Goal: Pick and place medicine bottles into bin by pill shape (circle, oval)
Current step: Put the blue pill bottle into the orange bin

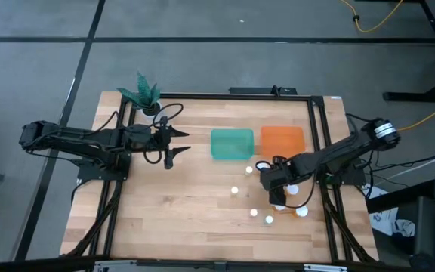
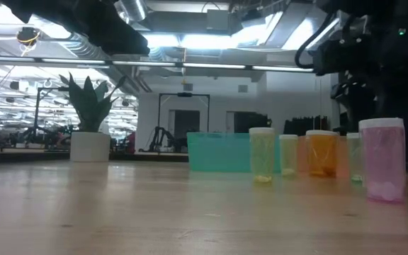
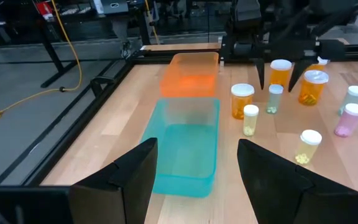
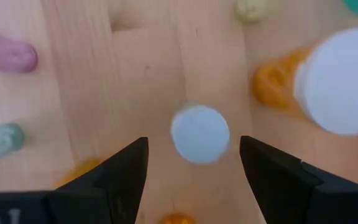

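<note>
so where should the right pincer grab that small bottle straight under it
By its round white cap, from straight above. The small bottle stands upright with other bottles close by, and the open right pincer already straddles the cap, one finger either side.

Bright overhead ceiling strip lights (image 2: 190, 44) glare; the white round bottle cap (image 4: 199, 134) between the right gripper's fingers blurs.

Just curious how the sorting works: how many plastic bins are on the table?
2: a teal bin near the table's middle, and an orange bin right beside it, toward the bottles.
</note>
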### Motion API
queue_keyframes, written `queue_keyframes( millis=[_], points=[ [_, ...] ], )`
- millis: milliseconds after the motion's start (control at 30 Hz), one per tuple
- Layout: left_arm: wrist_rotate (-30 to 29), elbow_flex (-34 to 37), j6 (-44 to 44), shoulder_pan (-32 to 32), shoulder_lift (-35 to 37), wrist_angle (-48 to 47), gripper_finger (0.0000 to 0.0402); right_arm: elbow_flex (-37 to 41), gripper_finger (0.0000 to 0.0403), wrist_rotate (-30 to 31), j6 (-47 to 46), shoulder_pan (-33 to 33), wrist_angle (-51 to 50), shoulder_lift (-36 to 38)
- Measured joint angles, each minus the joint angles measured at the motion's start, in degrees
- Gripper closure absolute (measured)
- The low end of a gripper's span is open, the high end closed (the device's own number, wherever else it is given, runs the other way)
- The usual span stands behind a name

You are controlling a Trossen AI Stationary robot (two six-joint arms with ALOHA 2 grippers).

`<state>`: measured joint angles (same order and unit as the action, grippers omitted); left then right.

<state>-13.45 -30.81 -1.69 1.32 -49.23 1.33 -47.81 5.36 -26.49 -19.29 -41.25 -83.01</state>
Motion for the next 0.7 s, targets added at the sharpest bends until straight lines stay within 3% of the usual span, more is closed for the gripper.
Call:
queue_keyframes(
  millis=[367,500,700],
  points=[
    [0.0,0.0,0.0,0.0,0.0,0.0,0.0188,0.0,0.0155,1.0,-0.3,0.0,2.9,-0.8],
    [0.0,0.0,0.0,0.0,0.0,0.0,0.0188,0.0,0.0196,1.0,-0.3,0.0,2.9,-0.8],
    [0.0,0.0,0.0,0.0,0.0,0.0,0.0188,0.0,0.0288,0.6,-0.4,0.0,2.9,-0.8]
  ],
)
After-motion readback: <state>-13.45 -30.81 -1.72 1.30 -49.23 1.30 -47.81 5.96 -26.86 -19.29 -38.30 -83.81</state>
